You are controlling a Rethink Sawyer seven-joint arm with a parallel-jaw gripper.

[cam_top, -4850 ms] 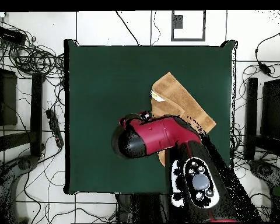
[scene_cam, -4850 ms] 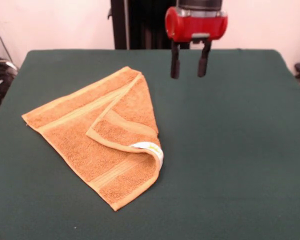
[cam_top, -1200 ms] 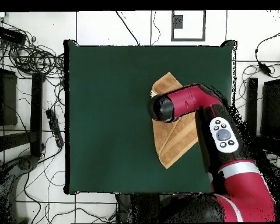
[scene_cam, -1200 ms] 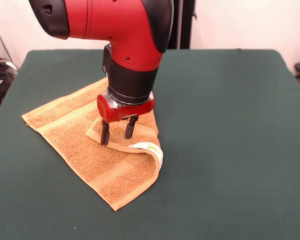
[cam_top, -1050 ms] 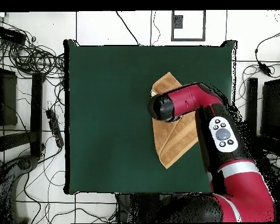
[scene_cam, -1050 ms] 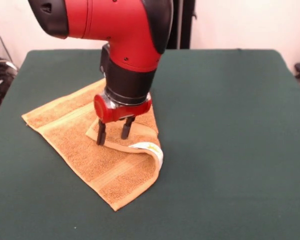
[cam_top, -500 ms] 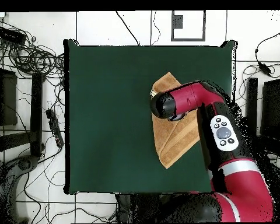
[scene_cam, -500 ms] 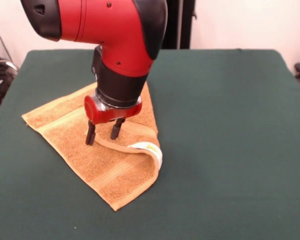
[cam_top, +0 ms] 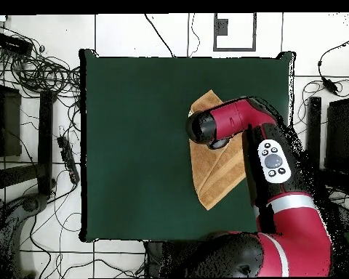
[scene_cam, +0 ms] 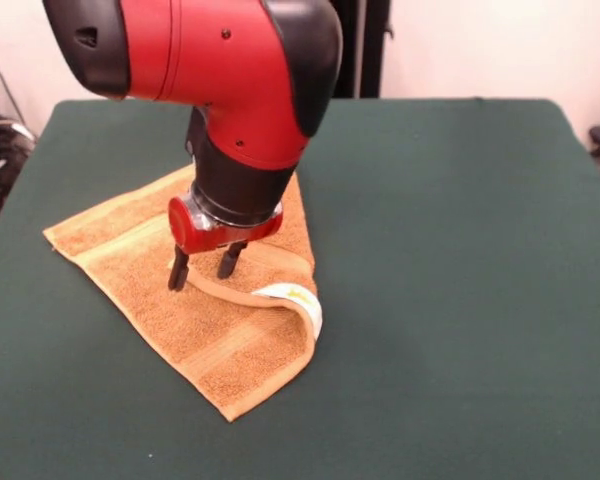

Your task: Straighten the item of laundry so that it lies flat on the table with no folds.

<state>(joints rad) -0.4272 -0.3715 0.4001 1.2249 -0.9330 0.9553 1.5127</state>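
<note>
Green felt covers the large rectangular table (scene_cam: 460,300), whose dark surface lies bare across its whole right half in the front view and along the near strip below the cloth. From overhead the table (cam_top: 134,145) shows wide open felt on the side away from the arm, while the towel sits close to one long edge.

Red and black, the bulky robot arm (scene_cam: 220,70) comes down over the small square orange-tan terry hand towel (scene_cam: 150,270), which lies left of centre in the front view with one corner folded back over itself. That turned-over flap carries a small white label (scene_cam: 298,298) at its curled fold, away from the tip.

Two black fingers of the gripper (scene_cam: 202,268) stand apart, straddling the flap's banded edge, tips at the cloth and gripping nothing.
</note>
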